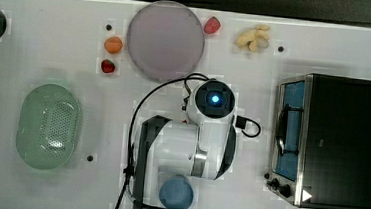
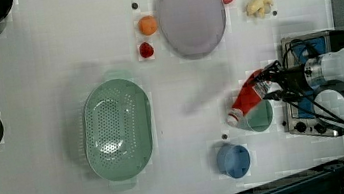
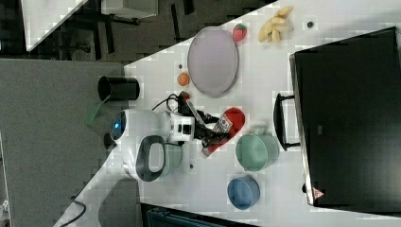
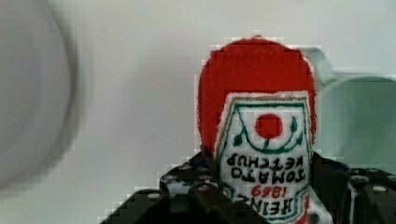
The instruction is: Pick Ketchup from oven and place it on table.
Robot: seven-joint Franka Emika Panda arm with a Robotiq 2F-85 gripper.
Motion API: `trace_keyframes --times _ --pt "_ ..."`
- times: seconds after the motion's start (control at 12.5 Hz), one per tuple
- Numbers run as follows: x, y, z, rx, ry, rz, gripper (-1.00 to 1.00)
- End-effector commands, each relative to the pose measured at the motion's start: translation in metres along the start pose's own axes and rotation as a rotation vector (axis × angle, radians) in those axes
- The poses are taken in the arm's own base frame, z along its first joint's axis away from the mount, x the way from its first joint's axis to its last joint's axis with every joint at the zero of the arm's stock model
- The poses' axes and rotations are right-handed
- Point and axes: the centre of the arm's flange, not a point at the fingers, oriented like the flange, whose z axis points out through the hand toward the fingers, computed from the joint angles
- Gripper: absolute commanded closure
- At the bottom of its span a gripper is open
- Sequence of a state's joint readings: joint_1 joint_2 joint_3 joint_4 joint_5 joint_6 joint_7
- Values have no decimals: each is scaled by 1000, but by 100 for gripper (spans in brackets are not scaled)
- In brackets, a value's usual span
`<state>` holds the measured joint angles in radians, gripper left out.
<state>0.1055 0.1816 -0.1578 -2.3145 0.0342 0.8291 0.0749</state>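
Ketchup bottle (image 2: 247, 98) is pinched in the gripper (image 3: 211, 134), jaws clamped on its labelled middle, cap end tipped down in the left view, carried above the table (image 2: 57, 82) and clear of the oven (image 1: 341, 142). Nearest hazard: mint green mug (image 3: 257, 151) just beside the bottle, blue cup (image 3: 243, 192) a bit further. Judgement: step in hand is the set-down, so lower w/ the grip kept firm, aim for bare white surface between mug and lilac plate (image 3: 213, 61), don't let go till the bottle rests on the top. Farther off, colander (image 2: 117, 128) and fruit pieces are no issue
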Motion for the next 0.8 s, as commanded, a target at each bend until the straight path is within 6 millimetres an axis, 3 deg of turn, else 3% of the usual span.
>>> trace_keyframes --times 0.08,0.24,0.32,0.56,0.8 --pt "6 -8 54 -18 19 -18 -24" --pt "8 -8 67 -12 32 -18 -59" --pt "8 -9 68 2 46 -20 -92" --pt "19 -26 12 104 113 -18 -100" --pt "26 -40 -76 195 157 -21 -100"
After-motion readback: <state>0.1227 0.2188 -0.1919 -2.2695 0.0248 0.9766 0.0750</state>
